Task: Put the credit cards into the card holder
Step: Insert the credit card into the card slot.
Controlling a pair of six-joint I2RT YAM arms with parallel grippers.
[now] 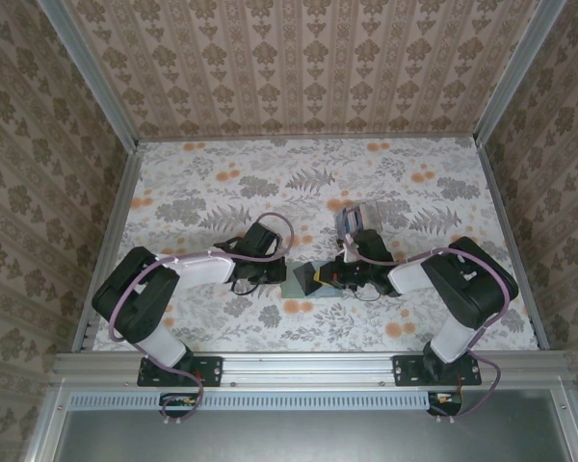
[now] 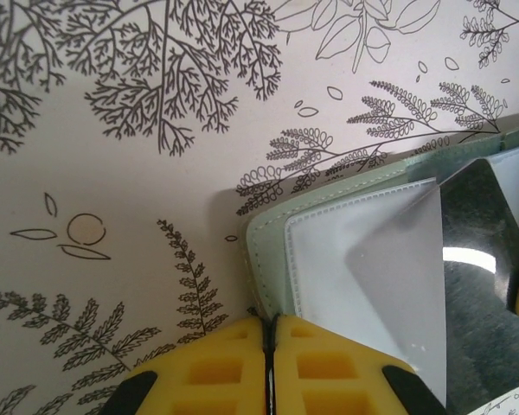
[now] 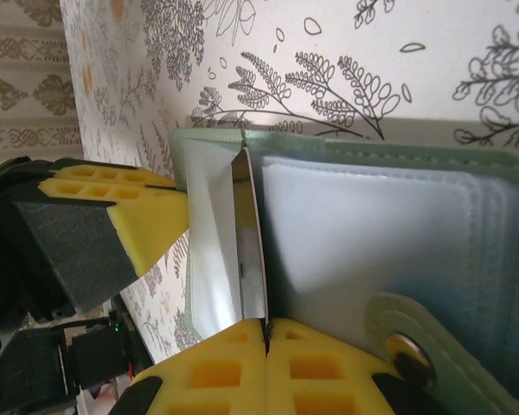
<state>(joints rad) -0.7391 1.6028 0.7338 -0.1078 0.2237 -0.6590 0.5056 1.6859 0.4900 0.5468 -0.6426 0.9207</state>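
Note:
The card holder (image 1: 295,283) looks like a pale green stitched wallet with clear sleeves and a snap button (image 3: 405,349). It lies open on the floral cloth between the arms. My left gripper (image 2: 269,333) is shut on its green corner edge (image 2: 261,259). My right gripper (image 3: 265,327) is shut on one thin sleeve leaf (image 3: 253,233) and holds it upright off the other sleeves (image 3: 363,233). The left gripper's yellow fingers (image 3: 112,216) pinch the holder's left edge. Behind the right gripper (image 1: 325,279) stands a small silvery-grey striped block (image 1: 356,219). I cannot tell whether it holds the credit cards.
Papered walls with metal posts (image 1: 96,87) enclose the table on three sides. A metal rail (image 1: 299,366) runs along the near edge by the arm bases. Cables loop over both arms close to the holder.

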